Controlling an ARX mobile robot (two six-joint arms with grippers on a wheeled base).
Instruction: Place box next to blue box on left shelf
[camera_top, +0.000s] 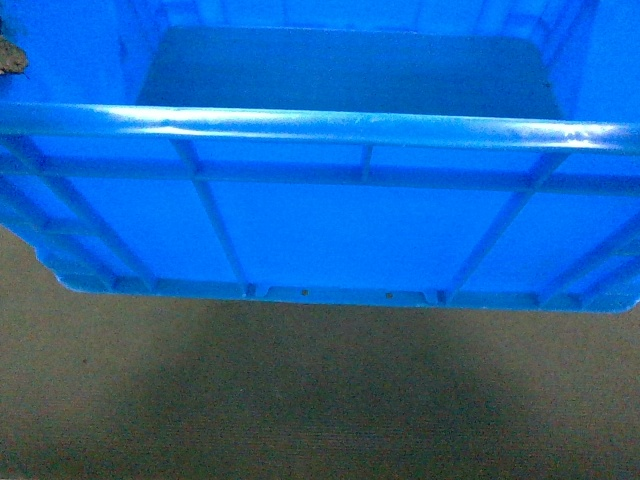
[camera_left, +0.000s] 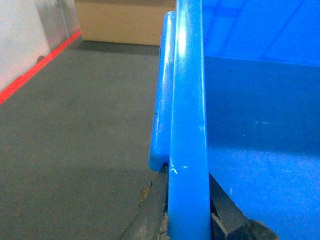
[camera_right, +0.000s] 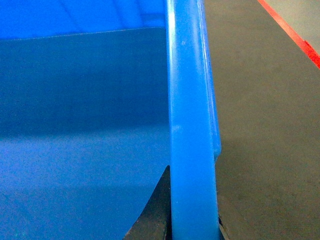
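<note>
Left claw (camera_left: 187, 227): its dark fingers (camera_left: 150, 215) are sitting one on each side of the box's left rim, pressed against the plastic, so it is clamped on the rim; only the finger ends are showing at the bottom of the left wrist view.
Right claw (camera_right: 192, 227): it is gripping the opposite rim the same way, with one dark finger (camera_right: 155, 212) lying against the inner face of the wall and only a sliver of the other peeking out on the outer side; clamped on the rim.
Box (camera_top: 330, 220): it is filling the upper part of the head view, open top toward the camera, its thick rolled rim (camera_top: 330, 128) running straight across the frame and its ribbed near wall hanging below it; the bottom edge is sitting clear above the floor, with a dark shadow spreading beneath.
Box interior: the smooth flat floor of the crate is showing nothing inside in any view.
Floor (camera_top: 320, 400): grey-brown ribbed carpet is stretching under and on both sides of the box.
Red line (camera_left: 35, 70): a painted stripe is running along the floor's edge beside a pale wall in the left wrist view; a similar stripe is crossing the upper right corner of the right wrist view.
Cardboard carton (camera_left: 122, 22): a tan carton is standing on the floor, reaching right up to the rim of the box in view, beyond its left wall.
</note>
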